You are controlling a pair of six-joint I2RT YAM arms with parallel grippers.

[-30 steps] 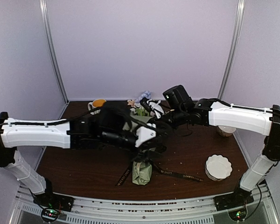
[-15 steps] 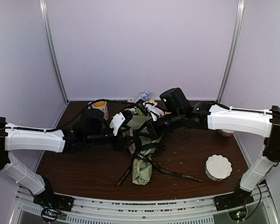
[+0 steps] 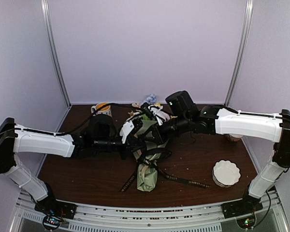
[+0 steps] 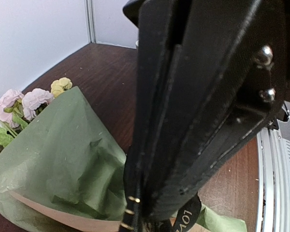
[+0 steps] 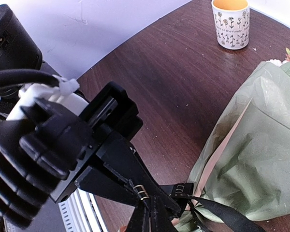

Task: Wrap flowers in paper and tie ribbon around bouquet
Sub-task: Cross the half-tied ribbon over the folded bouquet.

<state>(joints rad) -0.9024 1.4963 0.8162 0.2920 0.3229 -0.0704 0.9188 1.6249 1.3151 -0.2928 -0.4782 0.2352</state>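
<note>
A bouquet [image 3: 147, 176] wrapped in thin sage-green paper [image 4: 63, 159] lies at the middle of the dark brown wooden table [image 3: 87, 169], its narrow end toward the near edge and its small pink and yellow flowers [image 4: 29, 99] poking out of the wide far end; a long narrow black ribbon with light lettering [image 3: 188, 181] crosses the cone, and its loose tails trail near-left and near-right. The left gripper [image 4: 135, 210] is clamped tight on the ribbon just above the paper; the right gripper [image 5: 150, 220] is closed too, tip to tip with the left one where the ribbon strands meet, though whether it pinches a strand cannot be told. A flower-printed mug with an orange inside [image 5: 230, 24] stands far left; a white scalloped bowl [image 3: 226, 173] sits near right.
</note>
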